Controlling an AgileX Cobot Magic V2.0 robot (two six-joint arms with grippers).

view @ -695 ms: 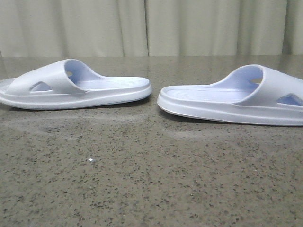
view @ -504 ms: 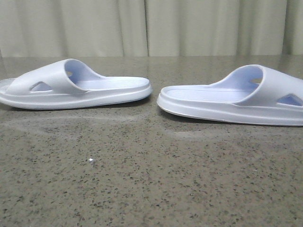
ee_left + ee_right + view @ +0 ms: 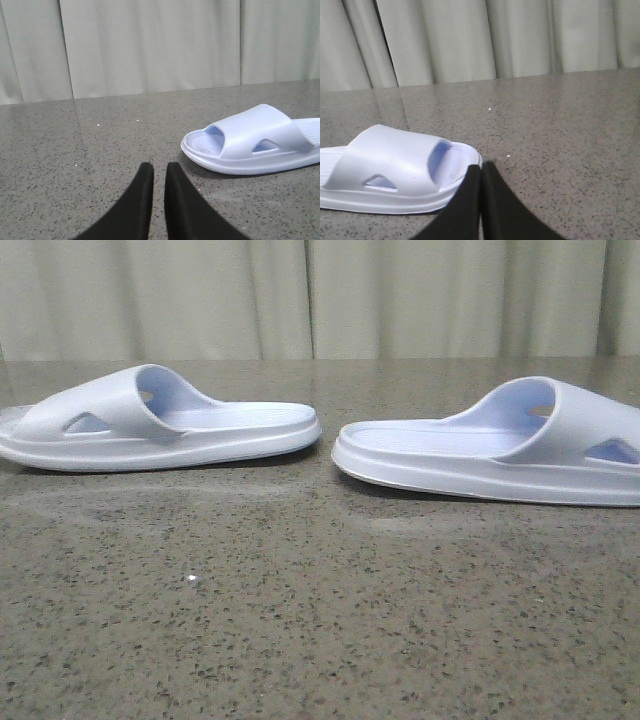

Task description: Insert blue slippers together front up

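On the speckled stone table (image 3: 300, 640), both slippers lay flat and apart, heels facing, neither yet gripped.

The left slipper (image 3: 150, 425) sat on its sole with its toe pointing outward to the left, and the right slipper (image 3: 500, 450) mirrored it, a bare gap between their heels. The left gripper (image 3: 159, 172) hovered near its slipper's toe with fingers nearly together, only a thin slit between them, holding nothing; the right gripper (image 3: 481, 172) was pressed closed and empty, just beside the other toe. A good start would likely mean opening each jaw wide first, then taking the thick sole rim or strap squarely so the foam did not twist.
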